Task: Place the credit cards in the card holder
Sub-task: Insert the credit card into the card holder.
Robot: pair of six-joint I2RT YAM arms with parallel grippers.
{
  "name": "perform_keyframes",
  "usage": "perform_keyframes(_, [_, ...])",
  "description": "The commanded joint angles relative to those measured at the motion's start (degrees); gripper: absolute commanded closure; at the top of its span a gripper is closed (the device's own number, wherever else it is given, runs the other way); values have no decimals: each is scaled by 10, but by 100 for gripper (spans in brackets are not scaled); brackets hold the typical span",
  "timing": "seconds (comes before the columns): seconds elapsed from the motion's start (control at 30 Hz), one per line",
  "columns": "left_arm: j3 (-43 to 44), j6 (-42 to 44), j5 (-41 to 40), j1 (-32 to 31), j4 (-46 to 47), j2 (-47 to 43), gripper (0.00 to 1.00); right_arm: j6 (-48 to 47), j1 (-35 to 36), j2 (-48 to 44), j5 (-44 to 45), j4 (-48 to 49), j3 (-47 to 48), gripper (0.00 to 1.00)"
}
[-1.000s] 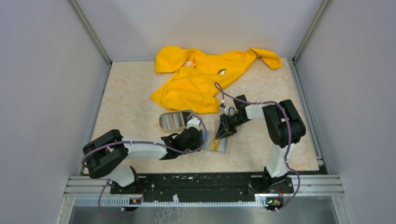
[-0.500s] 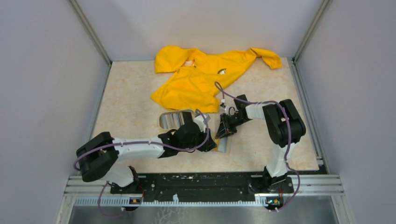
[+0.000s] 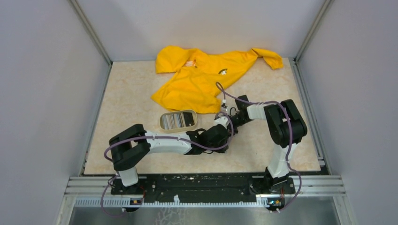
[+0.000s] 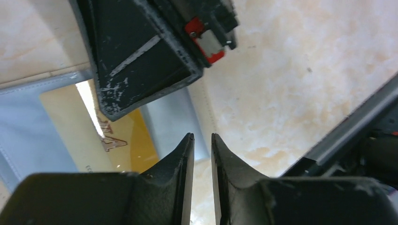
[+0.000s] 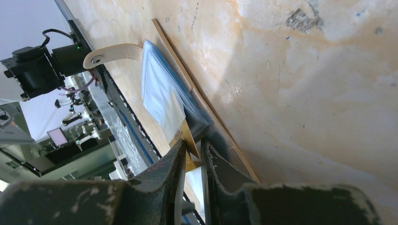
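Observation:
The card holder [image 5: 159, 93] lies open on the table, bluish clear pockets up, its tan snap strap [image 5: 112, 51] sticking out. A gold card [image 4: 112, 136] sits partly in a pocket. My right gripper [image 5: 192, 143] is slightly open at that card's corner [image 5: 187, 140]. My left gripper [image 4: 202, 136] hovers over the holder's pocket edge [image 4: 171, 122], its jaws almost together with nothing between them, close beside the right gripper's fingers [image 4: 141, 51]. In the top view the left gripper [image 3: 221, 136] hides the holder. More credit cards [image 3: 176, 121] show as a striped stack.
The striped cards lie in a beige oval tray [image 3: 161, 123] left of the grippers. A yellow jacket [image 3: 202, 77] is spread at the back of the table. Grey walls stand on both sides, and a black rail [image 3: 202, 185] runs along the near edge.
My left arm has swung right, from beside the tray to over the card holder, close against the right gripper. The right arm has stayed in place.

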Motion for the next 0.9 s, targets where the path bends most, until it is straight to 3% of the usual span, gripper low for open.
perform_keyframes(0.0, [38,8,-83,-11,-80,27,74,-18,-3,9,10,8,17,81])
perform_keyframes(0.33, [68,29,-134,-15,-130,57,71,-20,-3,10,13,7,17,81])
perform_keyframes(0.87, [73,22,-189,-15,-170,55,61,-49,-7,-4,2,-19,33,63])
